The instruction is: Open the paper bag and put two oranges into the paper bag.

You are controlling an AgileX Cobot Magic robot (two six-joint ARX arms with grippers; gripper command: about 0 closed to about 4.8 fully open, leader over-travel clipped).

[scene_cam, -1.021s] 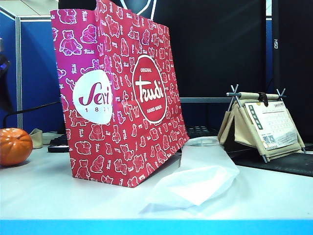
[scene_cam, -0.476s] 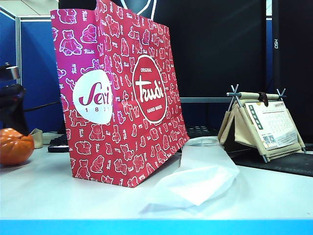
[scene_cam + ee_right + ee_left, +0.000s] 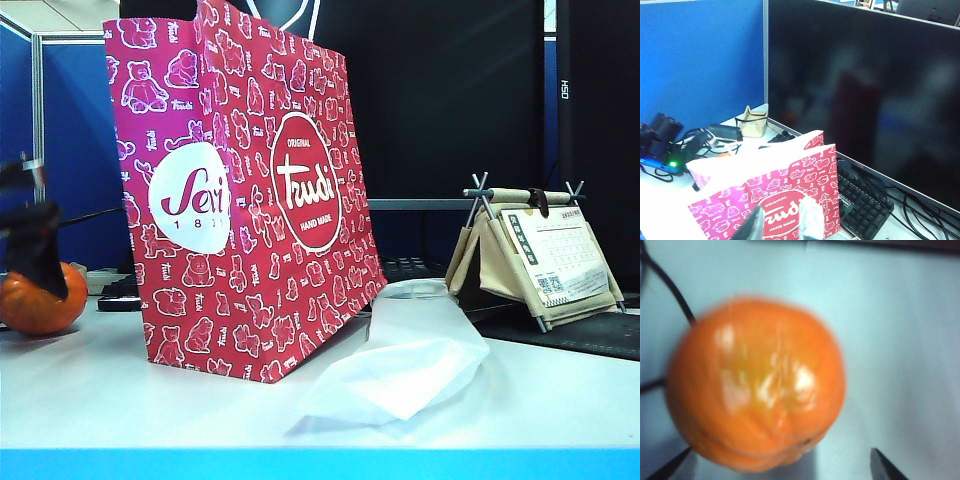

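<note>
The pink-red paper bag [image 3: 245, 200] stands upright left of the table's middle, and from above its white-lined top [image 3: 752, 162] stands open. One orange [image 3: 45, 300] rests on the table at the far left, glossy and filling the left wrist view [image 3: 757, 385]. My left gripper [image 3: 35, 250] hangs low over it, open, with one dark fingertip [image 3: 885, 469] on each side of the fruit and apart from it. My right gripper [image 3: 782, 222] hovers above the bag's logo side with its fingers slightly apart and nothing between them. It is out of the exterior view.
A white translucent plastic bag [image 3: 405, 355] lies in front of the paper bag on the right. A desk calendar stand [image 3: 535, 255] sits at the right rear. A black keyboard [image 3: 860, 200] and a dark monitor [image 3: 865, 95] stand behind the bag. Cables [image 3: 667, 285] run near the orange.
My left gripper has dropped from above down to the orange and now partly covers it in the exterior view. The orange sits slightly further right. The bag and the right arm have not moved.
</note>
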